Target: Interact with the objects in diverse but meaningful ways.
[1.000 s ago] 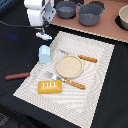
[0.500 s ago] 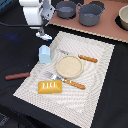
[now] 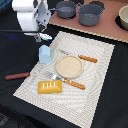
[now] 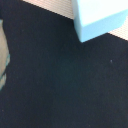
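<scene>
My gripper (image 3: 41,35) hangs under the white arm at the exterior view's upper left, over the black table beside the mat's corner. A small white-and-blue piece (image 3: 46,36) shows right at its tip; whether it is part of the gripper or something the fingers touch is unclear, and their state does not show. The pale blue carton block (image 3: 45,54) stands just in front of it on the mat's edge and fills a corner of the wrist view (image 4: 100,17). The yellow-orange bread loaf (image 3: 50,87) lies on the mat's near side. The reddish-brown sausage stick (image 3: 17,76) rests on the black table.
A striped placemat (image 3: 95,90) carries a tan plate (image 3: 69,66), a wooden-handled knife (image 3: 88,58) and a fork (image 3: 70,81). Two grey pots (image 3: 90,15) and a bowl (image 3: 124,17) stand on the wooden board at the back.
The arm has drifted slightly toward the exterior view's left. The toy items and cutlery have not moved.
</scene>
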Motion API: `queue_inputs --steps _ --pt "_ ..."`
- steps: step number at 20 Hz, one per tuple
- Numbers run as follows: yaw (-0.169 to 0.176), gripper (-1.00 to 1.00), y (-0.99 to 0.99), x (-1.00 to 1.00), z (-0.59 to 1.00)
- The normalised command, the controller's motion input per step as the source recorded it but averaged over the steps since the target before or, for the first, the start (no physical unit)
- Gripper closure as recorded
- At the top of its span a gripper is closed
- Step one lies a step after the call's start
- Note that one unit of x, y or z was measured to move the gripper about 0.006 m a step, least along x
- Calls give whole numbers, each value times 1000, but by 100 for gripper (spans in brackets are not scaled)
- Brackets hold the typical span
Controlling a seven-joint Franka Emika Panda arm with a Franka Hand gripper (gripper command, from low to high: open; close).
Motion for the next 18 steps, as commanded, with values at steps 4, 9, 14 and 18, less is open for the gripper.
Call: queue_inputs --steps 4,9,14,18 --pt "5 -100 -493 615 61" --pt "2 -100 -286 689 31" --pt "43 -100 -35 641 -6" --pt "89 -100 -5 443 -158"
